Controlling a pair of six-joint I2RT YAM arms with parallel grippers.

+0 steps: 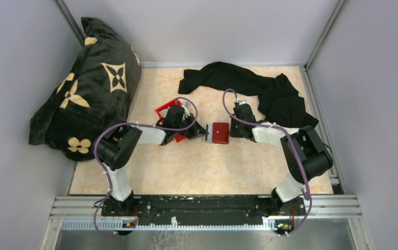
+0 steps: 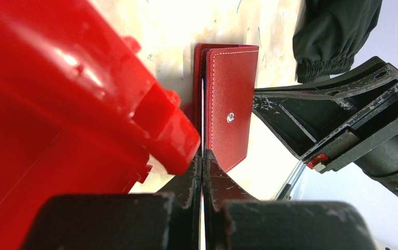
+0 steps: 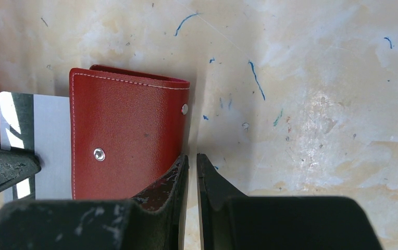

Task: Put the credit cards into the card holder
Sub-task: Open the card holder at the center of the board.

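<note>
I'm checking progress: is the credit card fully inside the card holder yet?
No, in the right wrist view a pale stretch of the credit card sticks out past the stitched edge of the card holder.

Card holder (image 1: 221,133) on table (image 1: 202,166), right of bin (image 1: 164,110); card (image 3: 53,135) protruding leftward.

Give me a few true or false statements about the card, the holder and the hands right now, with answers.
The left hand is shut on a credit card. True.
The card holder lies in the red bin. False: it lies on the table, between the left and right hand.
The card juts out of the holder's side facing the left hand. True.
The black cloth covers the holder. False: it lies apart, farther back.
</note>
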